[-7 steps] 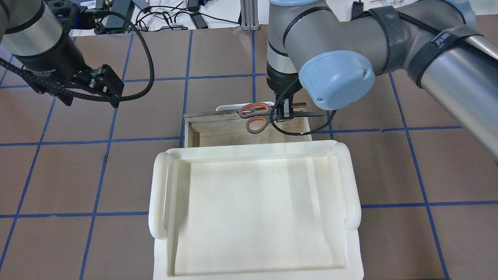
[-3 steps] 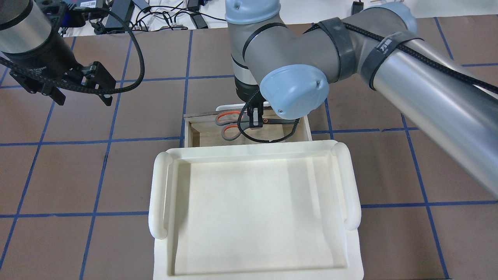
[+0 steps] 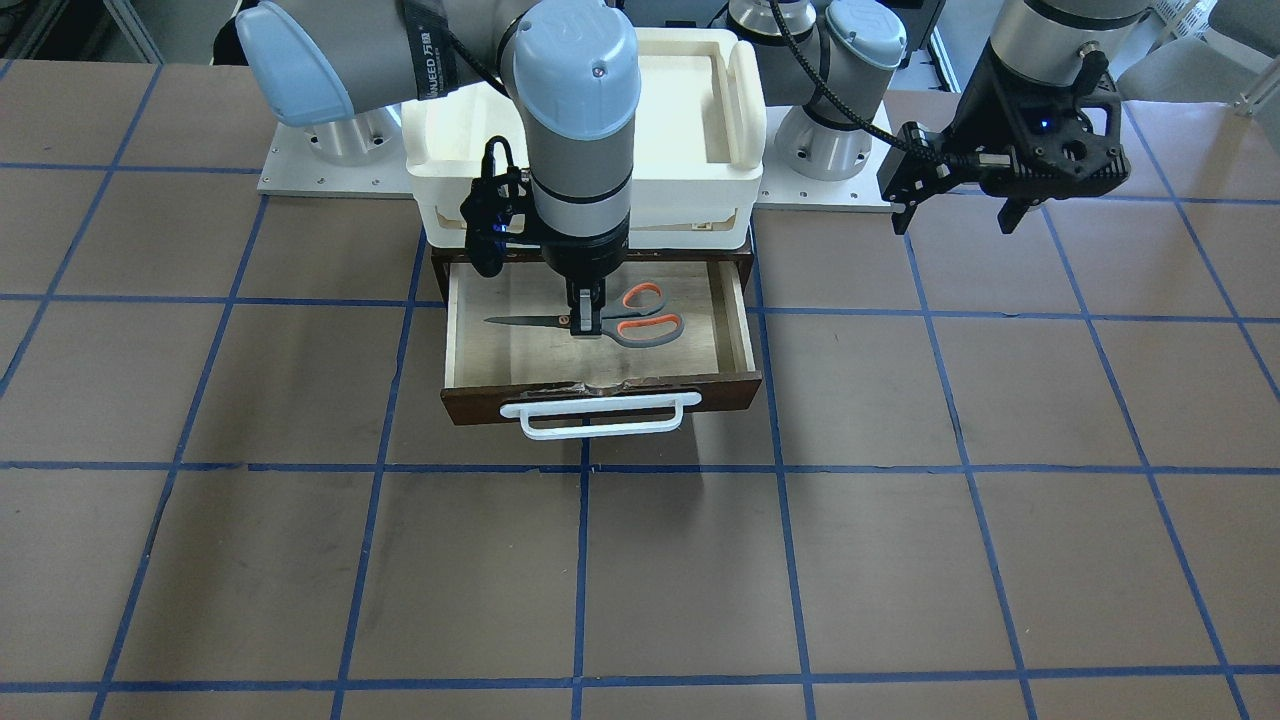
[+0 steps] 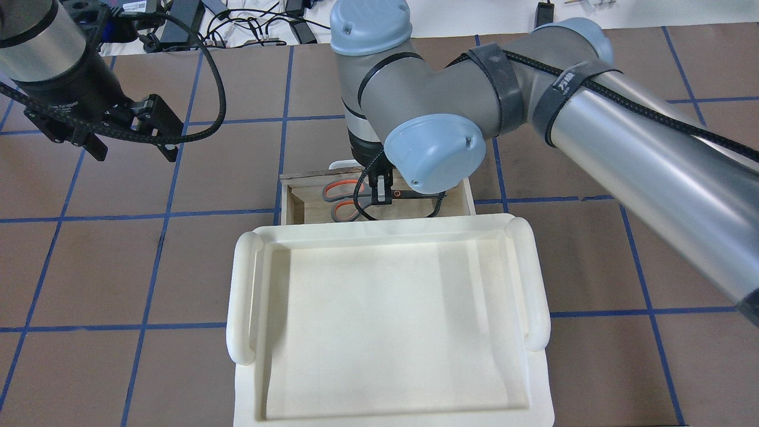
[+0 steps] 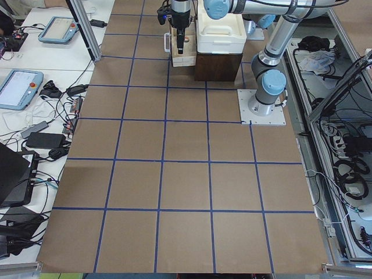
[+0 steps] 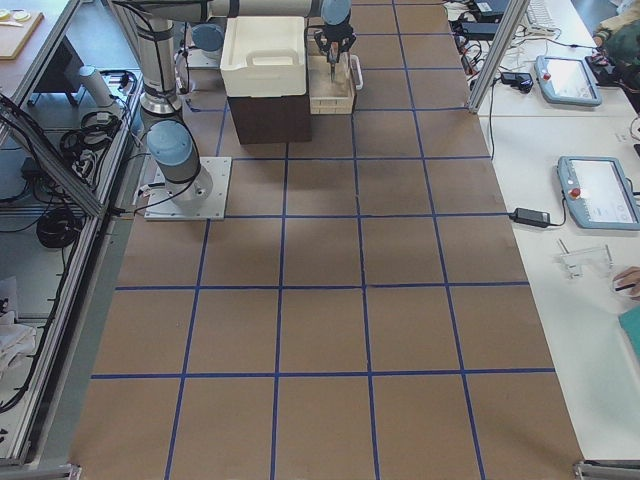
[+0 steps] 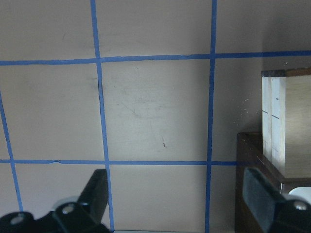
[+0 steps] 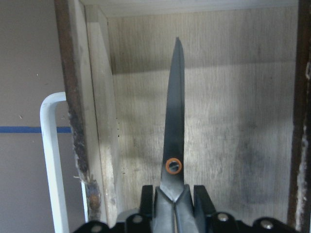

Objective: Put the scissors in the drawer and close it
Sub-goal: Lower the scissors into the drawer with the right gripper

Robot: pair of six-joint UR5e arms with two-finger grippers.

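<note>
The scissors [image 3: 625,322], with grey handles lined orange and dark blades, lie level and low inside the open wooden drawer [image 3: 735,335]. My right gripper [image 3: 586,325] is shut on them at the pivot. In the right wrist view the blades [image 8: 174,131] point away over the pale drawer floor, between my right gripper's [image 8: 174,206] fingers. I cannot tell whether they touch the floor. In the overhead view the handles [image 4: 339,193] show left of my right gripper [image 4: 379,194]. The drawer's dark front [image 3: 480,405] carries a white bar handle [image 3: 600,418]. My left gripper [image 4: 131,148] is open and empty, off to the drawer's side.
A white plastic tray [image 4: 243,296] sits on top of the cabinet, above the drawer's back part. My left gripper [image 7: 177,199] hangs over bare brown table with blue grid lines; the drawer's side wall [image 7: 286,126] shows at that view's right. Cables lie past the table's far edge.
My right gripper has carried the scissors from above the drawer's front edge leftward in the overhead view and down into the drawer. The left arm has barely moved.
</note>
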